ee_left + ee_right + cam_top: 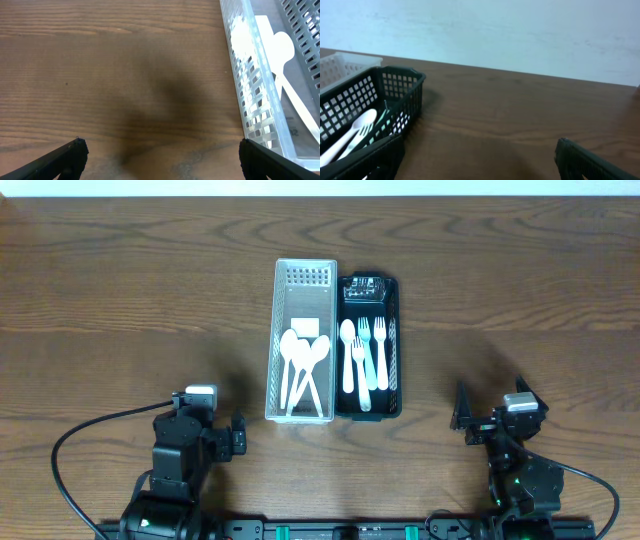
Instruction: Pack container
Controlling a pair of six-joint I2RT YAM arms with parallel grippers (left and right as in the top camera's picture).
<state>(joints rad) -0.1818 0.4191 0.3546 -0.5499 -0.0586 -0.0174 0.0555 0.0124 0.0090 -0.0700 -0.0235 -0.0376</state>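
Note:
Two long baskets stand side by side at the table's middle. The white basket (272,340) holds several white spoons (300,360). The black basket (398,350) holds white forks (372,355) and a spoon. My left gripper (238,435) is open near the front left, over bare wood. In the left wrist view its jaws (162,150) are empty, with the white basket's wall (255,90) to their right. My right gripper (465,420) is open at the front right. In its wrist view (479,147) nothing lies between the fingers, and the black basket (395,85) is to the left.
A small white card (305,327) lies in the white basket's far half. The black basket's far end is empty. Black cables (70,450) loop from both grippers back to the front edge. Bare wooden table (130,300) surrounds the baskets.

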